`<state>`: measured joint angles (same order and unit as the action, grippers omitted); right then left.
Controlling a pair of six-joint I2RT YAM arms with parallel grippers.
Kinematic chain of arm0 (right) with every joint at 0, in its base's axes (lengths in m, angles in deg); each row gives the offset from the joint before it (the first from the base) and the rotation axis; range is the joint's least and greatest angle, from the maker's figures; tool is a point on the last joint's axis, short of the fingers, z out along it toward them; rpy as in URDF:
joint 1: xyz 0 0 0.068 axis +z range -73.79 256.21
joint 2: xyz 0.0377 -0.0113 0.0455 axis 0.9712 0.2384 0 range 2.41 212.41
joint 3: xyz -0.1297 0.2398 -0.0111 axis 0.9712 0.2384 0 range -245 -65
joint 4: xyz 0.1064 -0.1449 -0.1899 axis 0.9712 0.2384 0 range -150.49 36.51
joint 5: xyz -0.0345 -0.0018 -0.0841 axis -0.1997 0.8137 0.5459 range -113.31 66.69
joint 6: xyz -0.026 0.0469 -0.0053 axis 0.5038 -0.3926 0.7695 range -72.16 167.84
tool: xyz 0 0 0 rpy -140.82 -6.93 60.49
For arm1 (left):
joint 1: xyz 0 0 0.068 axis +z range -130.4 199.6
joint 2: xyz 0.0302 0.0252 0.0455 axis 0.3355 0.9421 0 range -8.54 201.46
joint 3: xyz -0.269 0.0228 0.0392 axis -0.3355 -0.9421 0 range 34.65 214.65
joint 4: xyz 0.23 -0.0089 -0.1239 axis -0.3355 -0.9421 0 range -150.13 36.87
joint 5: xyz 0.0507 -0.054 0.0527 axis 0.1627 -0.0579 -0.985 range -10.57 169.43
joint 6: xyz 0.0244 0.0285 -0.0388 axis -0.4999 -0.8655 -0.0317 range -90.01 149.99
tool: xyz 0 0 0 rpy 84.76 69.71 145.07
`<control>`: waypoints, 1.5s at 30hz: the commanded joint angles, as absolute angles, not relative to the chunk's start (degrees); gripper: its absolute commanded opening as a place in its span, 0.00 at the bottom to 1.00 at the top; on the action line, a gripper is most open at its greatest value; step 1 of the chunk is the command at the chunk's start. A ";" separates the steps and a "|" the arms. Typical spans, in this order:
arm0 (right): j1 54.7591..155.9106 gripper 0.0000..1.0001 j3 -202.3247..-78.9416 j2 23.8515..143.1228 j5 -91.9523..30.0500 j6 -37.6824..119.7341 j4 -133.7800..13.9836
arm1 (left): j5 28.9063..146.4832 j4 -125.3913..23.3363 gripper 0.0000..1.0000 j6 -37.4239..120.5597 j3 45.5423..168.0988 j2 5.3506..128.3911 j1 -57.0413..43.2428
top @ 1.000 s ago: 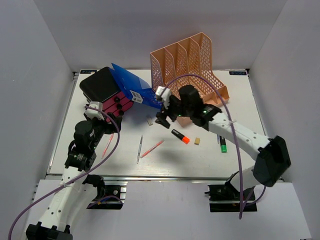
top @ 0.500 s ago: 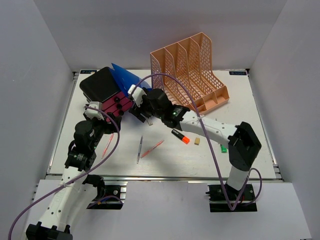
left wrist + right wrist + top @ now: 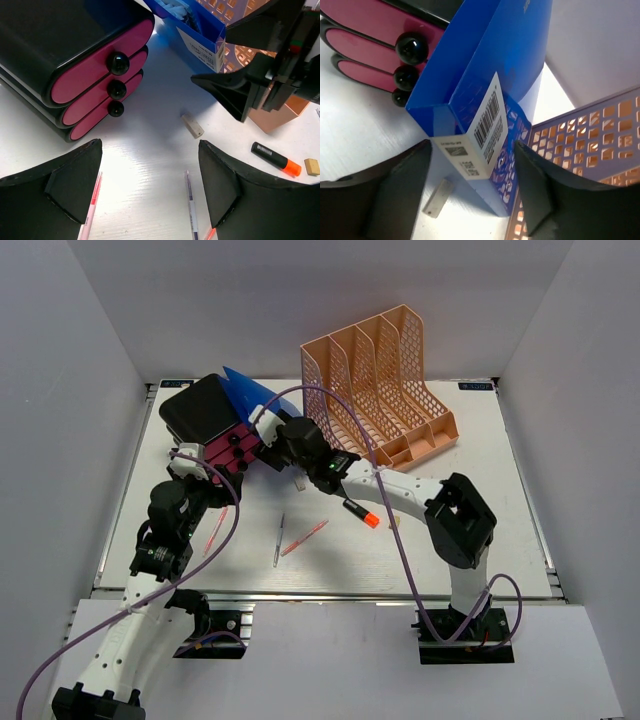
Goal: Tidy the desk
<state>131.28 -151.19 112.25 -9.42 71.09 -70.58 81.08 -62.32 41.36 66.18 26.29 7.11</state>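
Note:
The white desk (image 3: 480,540) holds a black drawer unit with pink drawers (image 3: 210,425) at the back left. A blue box (image 3: 250,400) leans against it. My right gripper (image 3: 272,437) reaches across to the box's labelled end. In the right wrist view the right gripper (image 3: 472,185) is open, its fingers close on either side of the blue box (image 3: 490,65), with a sliver of gap on the right. My left gripper (image 3: 150,150) hovers open over bare desk, nothing between its fingers, in front of the drawers (image 3: 75,60).
A peach mesh file rack (image 3: 385,380) stands at the back, right of the box. Loose on the desk lie a pink pen (image 3: 215,530), a purple pen (image 3: 279,538), a red pen (image 3: 305,537), an orange-tipped black highlighter (image 3: 361,513) and a small beige eraser (image 3: 299,481).
My right arm has swung left from the middle of the desk to the blue box's end, and its jaws have narrowed a little. The left arm has not moved.

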 commanded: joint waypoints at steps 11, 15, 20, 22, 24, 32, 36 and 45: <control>129.91 0.00 -155.52 112.36 -13.64 75.88 -77.72 | 80.84 -62.36 0.87 40.80 67.17 26.45 7.38; 128.51 0.00 -160.96 111.57 -14.26 73.07 -73.87 | 81.45 -62.27 0.87 40.54 67.08 26.53 7.38; 126.75 0.00 -173.33 111.83 -13.91 71.49 -70.87 | 81.63 -62.27 0.87 40.45 67.00 26.53 7.38; 125.96 0.00 -178.10 111.13 -14.43 69.38 -68.59 | 81.80 -62.18 0.87 40.53 66.91 26.36 7.38; 124.64 0.00 -180.48 109.82 -15.74 68.06 -67.01 | 82.42 -61.66 0.87 40.36 66.56 26.27 7.38; 116.57 0.00 -188.13 103.75 -18.21 60.50 -58.30 | 83.65 -61.39 0.87 40.10 66.55 26.53 7.38; 111.64 0.00 -188.66 98.92 -24.61 55.94 -54.87 | 83.91 -61.31 0.87 40.01 66.38 26.44 7.38; 102.33 0.00 -191.03 92.24 -30.69 51.27 -50.39 | 84.53 -61.22 0.87 40.01 66.38 26.18 7.38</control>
